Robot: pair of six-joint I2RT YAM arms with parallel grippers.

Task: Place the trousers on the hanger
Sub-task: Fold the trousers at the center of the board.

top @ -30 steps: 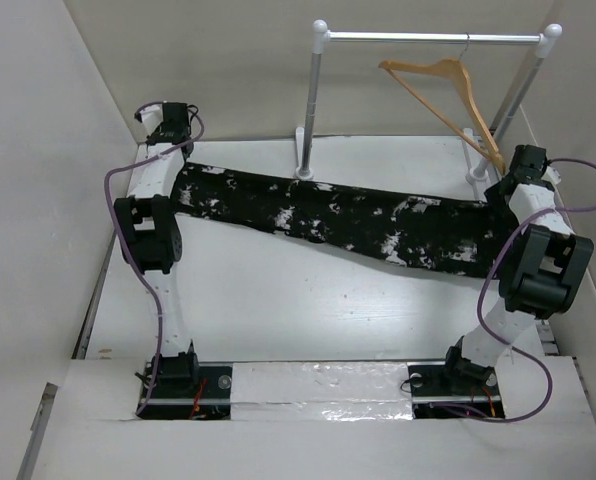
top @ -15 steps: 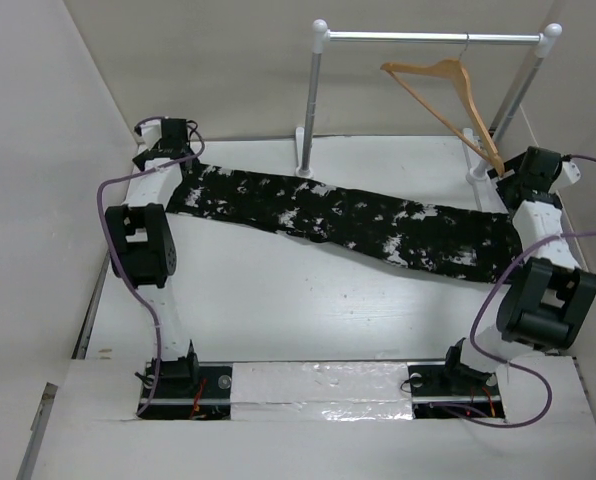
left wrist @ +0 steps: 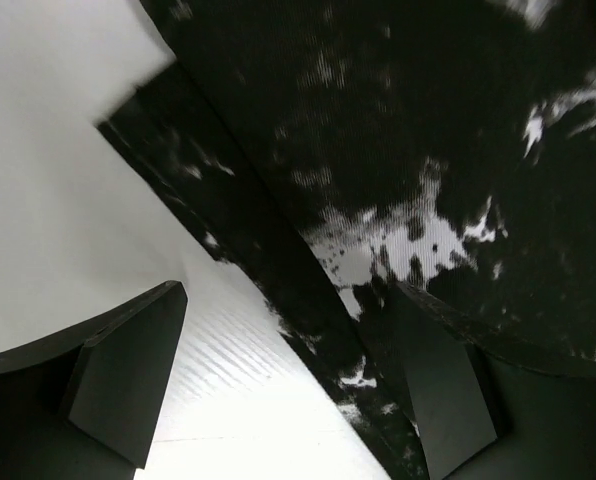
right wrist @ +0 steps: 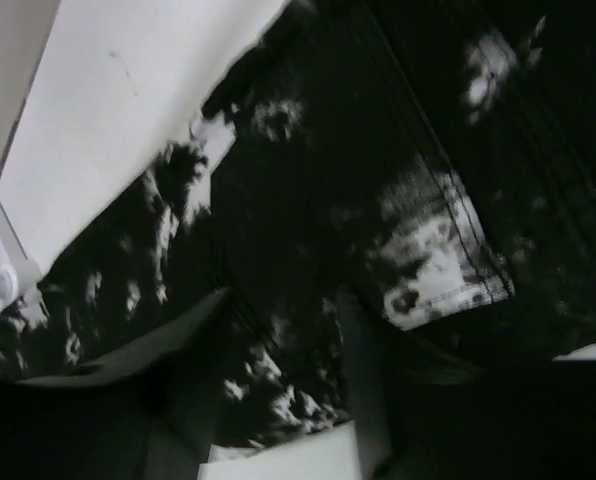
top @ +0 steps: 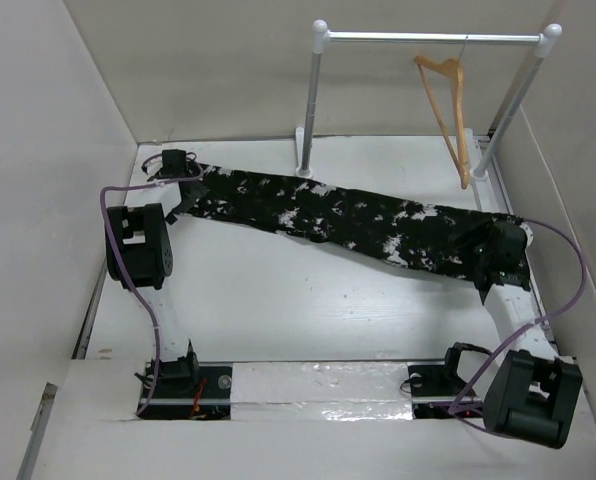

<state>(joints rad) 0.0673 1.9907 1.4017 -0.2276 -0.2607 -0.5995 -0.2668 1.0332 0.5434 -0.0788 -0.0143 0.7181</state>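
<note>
Trousers (top: 348, 215) lying across table (top: 278, 300) | left claw (left wrist: 288, 290) spread wide | right claw (right wrist: 283, 295) parted | hanger (top: 458, 150) on rack (top: 428, 37)

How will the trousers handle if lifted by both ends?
Likely floppy: the trousers lie flat along the table, so the middle should sag. Thin edge in the left wrist view suggests light cloth. Much longer than the hanger, so they'd probably drape far.

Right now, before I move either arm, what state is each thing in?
Black white-splattered fabric trousers: lying flat, stretched across the table, not hung.
Light-brown wooden triangular hanger: hanging by its hook, bare.
White and silver metal rack: upright, carrying the hanger.
Left gripper: open, straddling the trousers' edge.
Right gripper: open over the trousers, view blurred.
</note>
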